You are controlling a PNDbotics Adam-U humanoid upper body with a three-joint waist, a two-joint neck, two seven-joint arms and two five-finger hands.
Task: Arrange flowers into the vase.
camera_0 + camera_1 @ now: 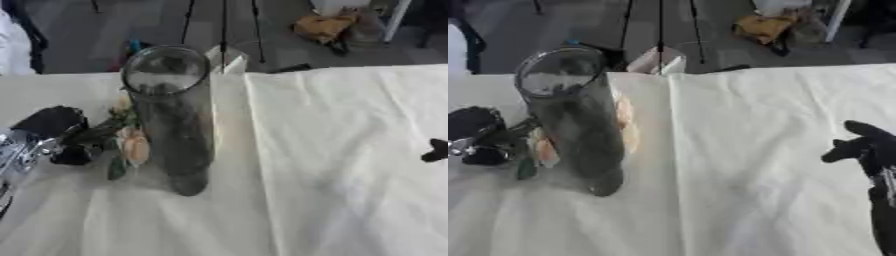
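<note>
A tall clear glass vase (171,120) stands upright on the white cloth, left of centre. Pale peach flowers (133,145) with dark green stems lie against its left side, low by the table, and more peach bloom shows past its right edge. My left hand (54,131) is at the left edge, its fingers curled round the dark stems of the flowers. My right hand (866,147) hangs over the cloth at the right edge, well away from the vase, fingers relaxed and holding nothing.
A white cloth (341,165) with a lengthwise fold covers the table. Beyond the far edge are tripod legs (223,25), a small white box (658,61) and a yellowish bundle on the floor (324,26).
</note>
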